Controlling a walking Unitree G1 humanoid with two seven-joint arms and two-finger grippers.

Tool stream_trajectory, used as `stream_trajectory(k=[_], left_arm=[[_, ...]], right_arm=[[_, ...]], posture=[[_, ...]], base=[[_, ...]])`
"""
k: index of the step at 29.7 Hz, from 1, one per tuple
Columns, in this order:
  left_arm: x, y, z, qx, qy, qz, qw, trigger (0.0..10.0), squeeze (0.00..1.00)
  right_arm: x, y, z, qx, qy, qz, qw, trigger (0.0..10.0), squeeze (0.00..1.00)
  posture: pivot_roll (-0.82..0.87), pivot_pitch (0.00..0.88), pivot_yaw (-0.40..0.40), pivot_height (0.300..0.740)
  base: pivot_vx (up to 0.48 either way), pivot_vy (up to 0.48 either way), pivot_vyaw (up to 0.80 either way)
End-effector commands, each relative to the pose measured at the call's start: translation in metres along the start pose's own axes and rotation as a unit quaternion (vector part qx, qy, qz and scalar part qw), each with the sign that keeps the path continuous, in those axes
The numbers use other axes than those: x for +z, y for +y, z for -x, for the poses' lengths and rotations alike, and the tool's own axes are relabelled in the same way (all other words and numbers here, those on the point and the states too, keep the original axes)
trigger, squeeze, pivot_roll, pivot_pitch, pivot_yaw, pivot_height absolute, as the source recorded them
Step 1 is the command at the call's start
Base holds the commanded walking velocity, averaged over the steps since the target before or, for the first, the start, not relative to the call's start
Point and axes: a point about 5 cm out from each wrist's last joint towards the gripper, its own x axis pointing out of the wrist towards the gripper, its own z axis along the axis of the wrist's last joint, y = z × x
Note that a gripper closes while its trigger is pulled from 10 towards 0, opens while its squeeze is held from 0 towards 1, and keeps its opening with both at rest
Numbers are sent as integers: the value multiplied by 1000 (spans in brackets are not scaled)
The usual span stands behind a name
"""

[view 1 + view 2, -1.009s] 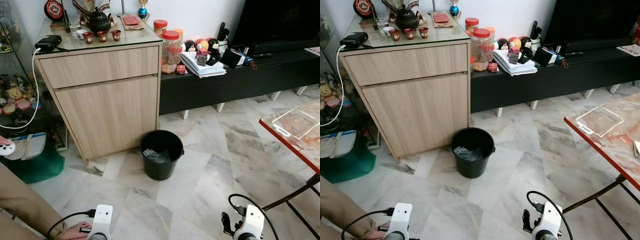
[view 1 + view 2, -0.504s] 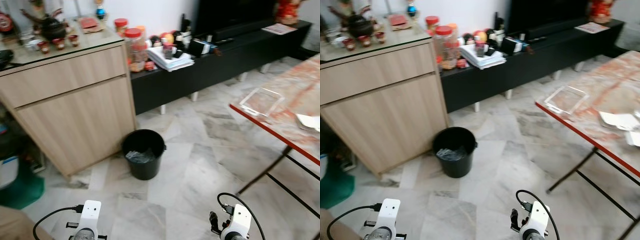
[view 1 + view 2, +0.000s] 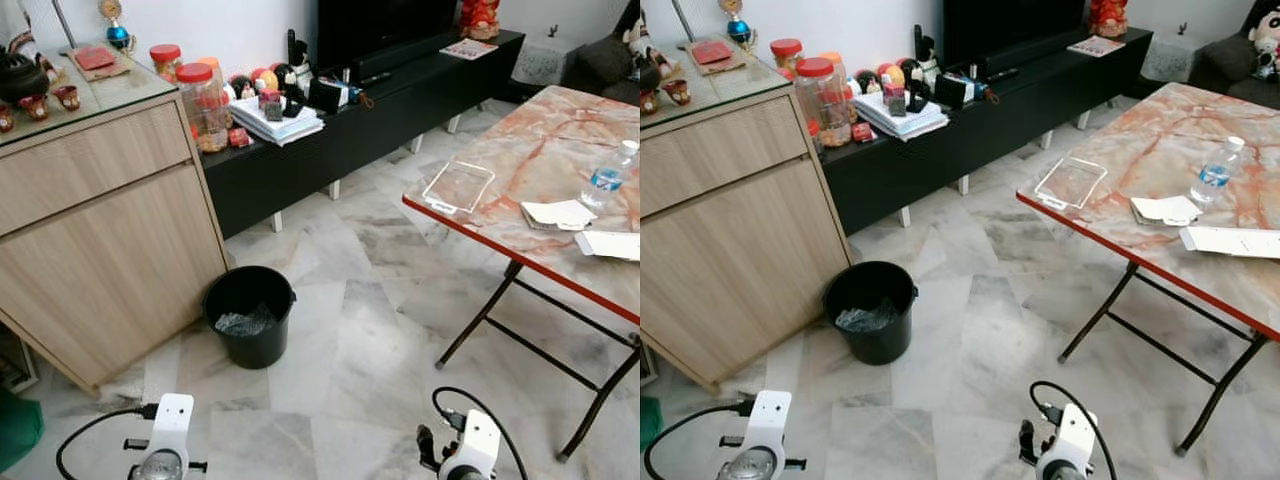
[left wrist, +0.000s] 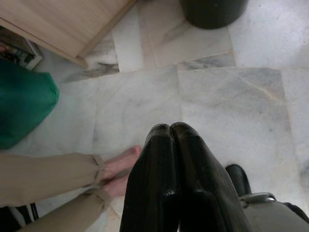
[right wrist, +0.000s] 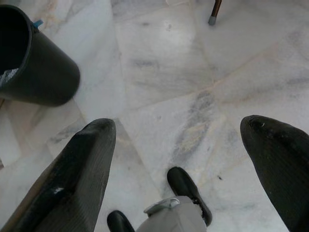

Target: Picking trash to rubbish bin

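Marble floor tiles (image 3: 370,330), white veined with grey, stretch ahead of the robot, whose head camera has swung to its right since a second ago: the pale wood cabinet (image 3: 90,240) now sits at the left edge, and far more of the folding table (image 3: 530,190) with its red-rimmed marbled top has come into sight. On that table lie a clear plastic lid (image 3: 458,186), folded white papers (image 3: 557,213) and a water bottle (image 3: 609,175). A low black TV bench (image 3: 370,115) along the wall carries red-lidded jars (image 3: 199,105) and stacked papers.

The black rubbish bin (image 3: 248,315), crumpled plastic inside, stands on the floor against the cabinet, ahead of the left gripper (image 4: 171,133) and ahead and to the left of the right gripper (image 5: 181,145). Both arms hang low over the tiles. The left gripper's fingers are pressed together with nothing between them; the right gripper's fingers are spread wide, empty.

The left wrist view adds a person's bare feet (image 4: 118,171) and tan trouser legs near that gripper, plus a green bag (image 4: 24,108) beside the cabinet. The right wrist view takes in the bin's side and a table leg's foot (image 5: 212,18).
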Motion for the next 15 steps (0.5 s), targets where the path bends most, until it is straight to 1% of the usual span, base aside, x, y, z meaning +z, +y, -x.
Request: stream_trajectory(k=[1,7,9,13,14,15], left_arm=[[0,4,0,4,2,1,1000,10000,0],[11,4,-3,6,-12,-5,1000,10000,0],[13,5,-3,12,-15,-12,1000,10000,0],[11,6,-3,13,-13,-11,1000,10000,0],[7,7,-2,12,-7,-9,1000,10000,0],[7,7,-2,12,-7,-9,1000,10000,0]], right_arm=[[2,4,-1,3,-1,-1,1000,10000,0],[4,6,-2,3,-3,-3,1000,10000,0],[3,7,-2,5,-1,0,1000,10000,0],[3,7,-2,6,-1,1,1000,10000,0],[2,7,-2,5,0,-1,1000,10000,0],[2,7,-2,5,0,-1,1000,10000,0]], posture=[[-46,0,37,740],[-35,0,38,740],[-29,0,39,740],[-29,0,41,740],[-36,0,43,740],[-36,0,43,740]], base=[[0,0,-800],[0,0,-800],[0,-480,-800],[0,-480,-800],[0,0,-800],[0,0,-800]])
